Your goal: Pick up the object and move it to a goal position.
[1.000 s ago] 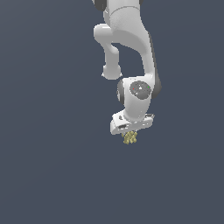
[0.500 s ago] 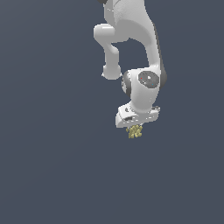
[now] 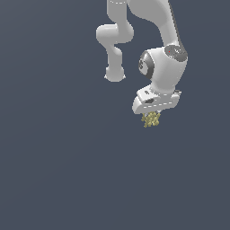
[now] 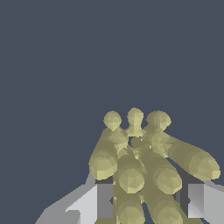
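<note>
Between the two fingers of the gripper (image 3: 151, 117) the object (image 3: 151, 119) is held, a pale yellow-olive cluster of rounded knobs hanging just under the white hand. Seen from the wrist, the object (image 4: 140, 166) is flanked by a grey finger (image 4: 104, 199) on either side, the jaws closed against it. Above, the white arm (image 3: 164, 67) is bent over. Around it only a plain dark slate-blue backdrop (image 3: 54, 157) is seen; no separate surface can be told.

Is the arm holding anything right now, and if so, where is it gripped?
Yes. The gripper holds the yellow knobby cluster, jaws closed on its upper part; the rest hangs below.
</note>
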Available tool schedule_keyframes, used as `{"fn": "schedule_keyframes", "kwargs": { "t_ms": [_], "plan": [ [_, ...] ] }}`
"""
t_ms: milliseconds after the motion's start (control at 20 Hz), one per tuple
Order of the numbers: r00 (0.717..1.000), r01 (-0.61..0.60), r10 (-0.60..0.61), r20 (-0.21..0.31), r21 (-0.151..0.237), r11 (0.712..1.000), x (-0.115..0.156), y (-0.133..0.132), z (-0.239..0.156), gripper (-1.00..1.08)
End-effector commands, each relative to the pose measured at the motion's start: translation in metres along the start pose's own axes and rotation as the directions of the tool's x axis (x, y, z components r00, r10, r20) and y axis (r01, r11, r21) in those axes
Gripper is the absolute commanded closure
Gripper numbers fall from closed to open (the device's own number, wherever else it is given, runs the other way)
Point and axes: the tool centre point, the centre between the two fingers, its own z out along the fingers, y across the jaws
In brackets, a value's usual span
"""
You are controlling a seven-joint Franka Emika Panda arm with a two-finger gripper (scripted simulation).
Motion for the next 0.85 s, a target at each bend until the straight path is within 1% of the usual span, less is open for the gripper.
{"fn": "schedule_keyframes", "kwargs": {
  "t_ms": [0,200,400,550,800],
  "plan": [
    [1.000,-0.001,0.001,0.000,-0.001,1.000,-0.009,-0.017,-0.015,1.08],
    [1.000,-0.001,0.001,0.000,-0.001,1.000,-0.018,-0.040,-0.035,1.08],
    [1.000,-0.001,0.001,0.000,0.000,1.000,-0.024,-0.053,-0.047,1.08],
    [1.000,-0.001,0.001,0.000,0.001,1.000,-0.025,-0.058,-0.051,1.08],
    [1.000,-0.001,0.001,0.000,0.001,1.000,-0.023,-0.055,-0.049,1.08]
  ]
}}
